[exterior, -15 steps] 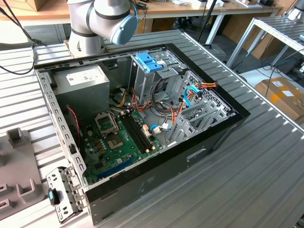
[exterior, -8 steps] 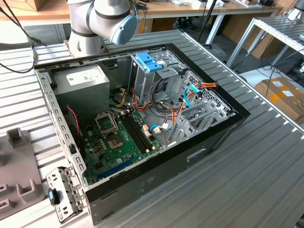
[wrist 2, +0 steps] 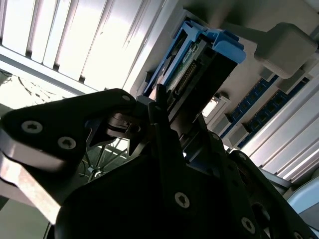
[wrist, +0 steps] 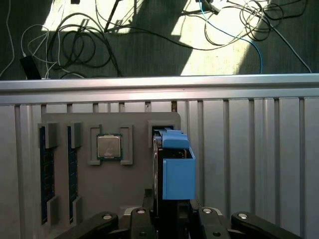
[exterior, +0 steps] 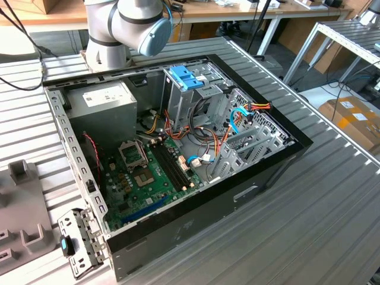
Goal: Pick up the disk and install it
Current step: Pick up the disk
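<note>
The disk [wrist: 177,172] stands on edge in a slot of a grey parts tray [wrist: 134,189]. Its bright blue carrier frame faces the camera in the first wrist view. In the second wrist view the disk [wrist 2: 199,62] shows its dark face, connector edge and blue frame. My gripper [wrist: 174,208] sits astride the disk's near end, a dark finger against each side, shut on it [wrist 2: 172,112]. In the exterior view, the open computer case [exterior: 178,237] lies on the slatted table, with its drive cage and blue latch [exterior: 186,77] at the back.
The grey tray also holds a processor chip [wrist: 109,147] and blue memory sticks [wrist: 46,169]. A table edge rail [wrist: 159,84] runs just beyond it, with cables on the floor below. Inside the case are a power-supply box [exterior: 104,104], a motherboard [exterior: 148,172] and loose wires.
</note>
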Tool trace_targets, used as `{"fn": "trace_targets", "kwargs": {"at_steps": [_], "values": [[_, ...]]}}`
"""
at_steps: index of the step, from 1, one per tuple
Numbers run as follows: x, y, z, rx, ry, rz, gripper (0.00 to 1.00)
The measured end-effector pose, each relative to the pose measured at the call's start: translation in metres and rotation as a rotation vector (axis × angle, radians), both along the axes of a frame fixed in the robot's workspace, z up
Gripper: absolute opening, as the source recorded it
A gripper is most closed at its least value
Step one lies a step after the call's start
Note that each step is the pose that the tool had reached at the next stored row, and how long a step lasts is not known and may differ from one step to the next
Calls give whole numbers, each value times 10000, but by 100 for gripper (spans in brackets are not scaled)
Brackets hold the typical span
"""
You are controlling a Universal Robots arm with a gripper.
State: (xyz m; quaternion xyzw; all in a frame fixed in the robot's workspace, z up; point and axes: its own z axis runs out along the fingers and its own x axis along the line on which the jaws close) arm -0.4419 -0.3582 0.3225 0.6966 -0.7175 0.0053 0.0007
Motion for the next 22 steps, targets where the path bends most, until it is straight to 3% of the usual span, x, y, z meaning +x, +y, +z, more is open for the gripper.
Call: {"fn": "trace_targets", "kwargs": {"at_steps": [7, 13, 22], "values": [[0, 0, 2, 1, 0, 0, 35], [0, 0, 59, 1, 1, 0, 35], [0, 0, 385, 1, 1, 0, 35]]}}
